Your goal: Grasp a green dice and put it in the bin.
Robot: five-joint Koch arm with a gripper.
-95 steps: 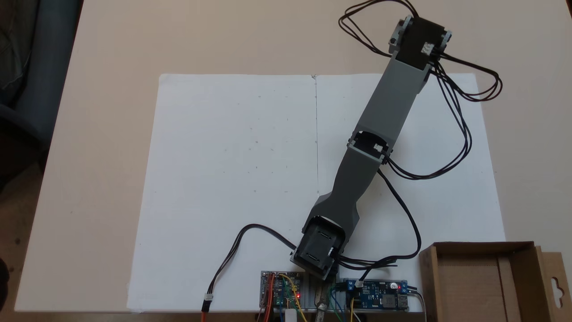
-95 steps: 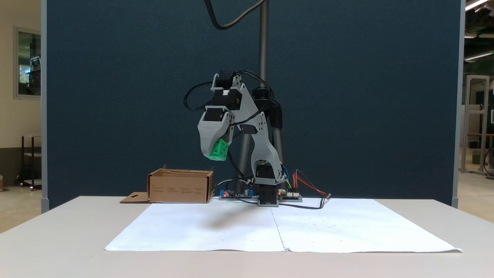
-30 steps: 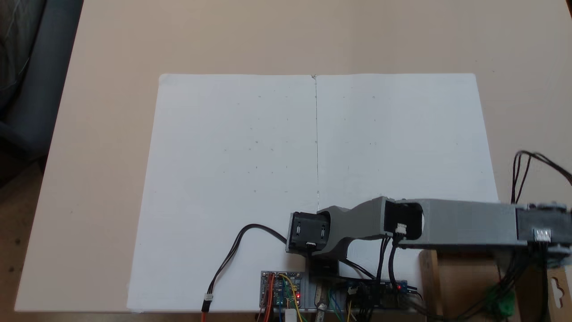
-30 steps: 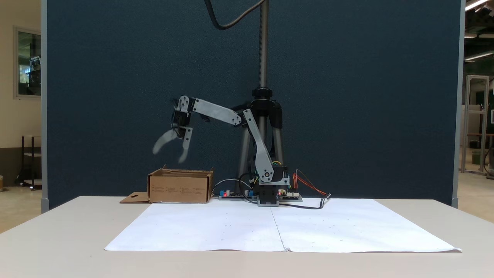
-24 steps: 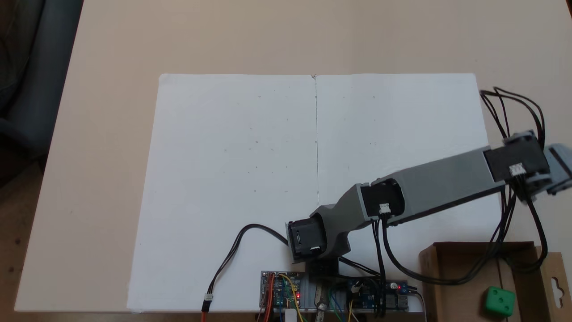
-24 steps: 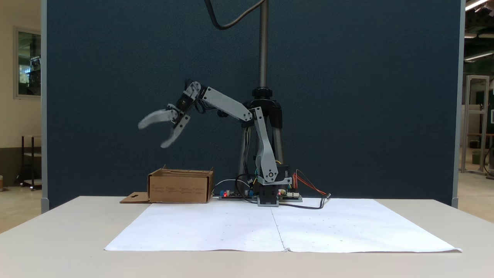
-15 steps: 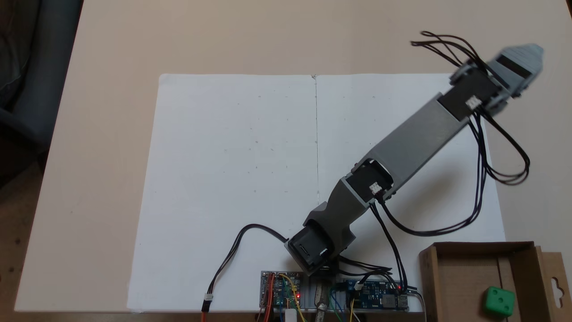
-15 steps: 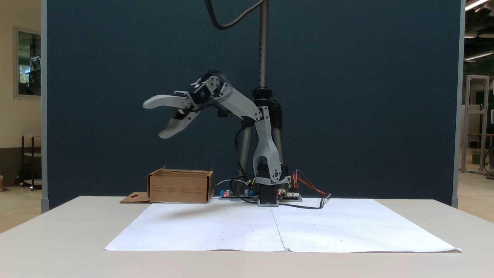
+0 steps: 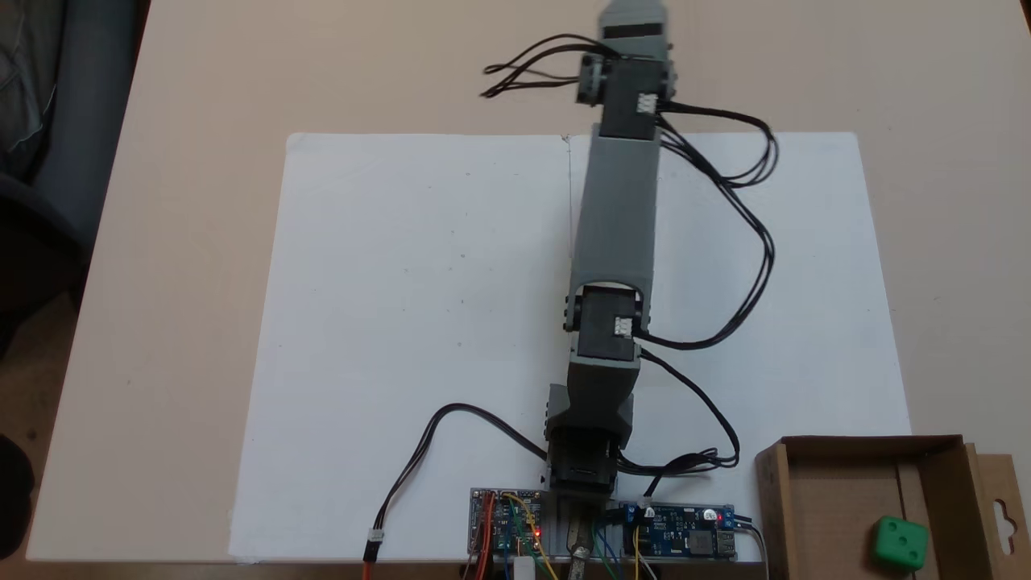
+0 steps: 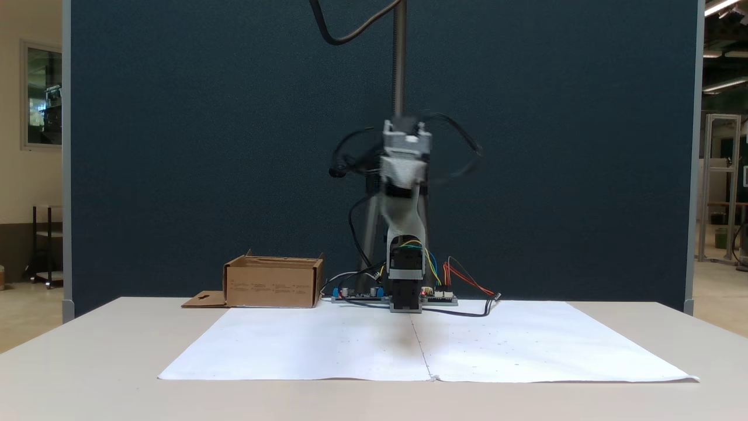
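Note:
The green dice (image 9: 900, 544) lies inside the bin (image 9: 842, 445), a brown cardboard box at the lower right corner in a fixed view. The bin (image 10: 272, 285) stands left of the arm base in the other view, and its walls hide the dice there. The arm stretches straight out over the middle seam of the paper. My gripper (image 9: 633, 14) is high above the far table edge, far from the bin, with nothing seen in it. It points at the camera, blurred, as gripper (image 10: 403, 175). Its jaws lie one behind the other, so their gap does not show.
White paper sheets (image 9: 419, 306) cover the table middle. Circuit boards (image 9: 507, 528) and loose cables (image 9: 749, 242) sit by the arm base (image 9: 584, 467). A tripod pole (image 10: 399, 58) and a dark blue partition stand behind. The bin's flap (image 9: 1003, 503) sticks out at its side.
The arm carried the dice to the bin and let it go there. It has since swung away from the bin to the table's centre line, gripper raised and empty.

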